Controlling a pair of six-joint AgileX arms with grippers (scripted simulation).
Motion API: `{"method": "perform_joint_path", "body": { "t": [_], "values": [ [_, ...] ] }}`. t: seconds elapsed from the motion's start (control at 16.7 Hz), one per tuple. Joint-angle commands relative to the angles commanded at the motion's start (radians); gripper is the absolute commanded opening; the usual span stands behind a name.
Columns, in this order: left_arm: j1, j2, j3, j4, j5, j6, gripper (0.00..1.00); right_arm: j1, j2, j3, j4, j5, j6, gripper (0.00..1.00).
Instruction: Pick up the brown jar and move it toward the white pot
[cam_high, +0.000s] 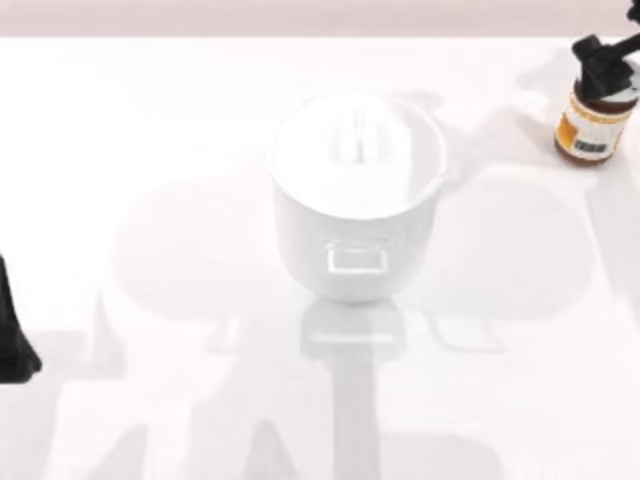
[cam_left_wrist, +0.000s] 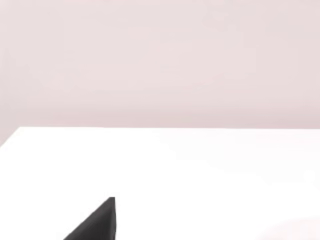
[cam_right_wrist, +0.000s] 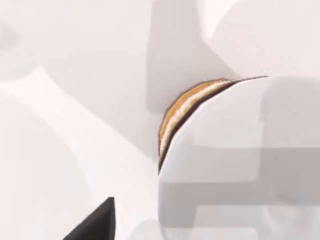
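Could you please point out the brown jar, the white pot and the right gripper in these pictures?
brown jar (cam_high: 586, 132): top view, on its orange label.
white pot (cam_high: 352, 160): top view, on its lid.
right gripper (cam_high: 603, 68): top view, at the jar's lid.

R tool (cam_high: 606, 62) far right, L arm (cam_high: 14, 335) parked

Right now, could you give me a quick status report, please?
Right gripper atop brown jar, far right. Left arm parked at left edge. White pot centre; nothing between.

Brown jar (cam_high: 592, 125) top hidden beneath right claw (cam_high: 606, 62); claw's grip indiscernible.
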Motion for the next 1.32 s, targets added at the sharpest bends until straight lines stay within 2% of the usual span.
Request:
{"method": "perform_joint_path", "body": {
  "t": [0.42,0.84,1.08,1.32],
  "values": [
    [0.0,0.0,0.0,0.0,0.0,0.0,1.0,-0.004,0.012,0.008,0.002,0.0,-0.002,1.0],
    [0.0,0.0,0.0,0.0,0.0,0.0,1.0,0.015,0.06,-0.08,0.141,0.003,0.012,1.0],
    [0.0,0.0,0.0,0.0,0.0,0.0,1.0,0.016,0.062,-0.082,0.146,0.003,0.012,1.0],
    [0.0,0.0,0.0,0.0,0.0,0.0,1.0,0.016,0.062,-0.082,0.146,0.003,0.012,0.7]
  ]
}}
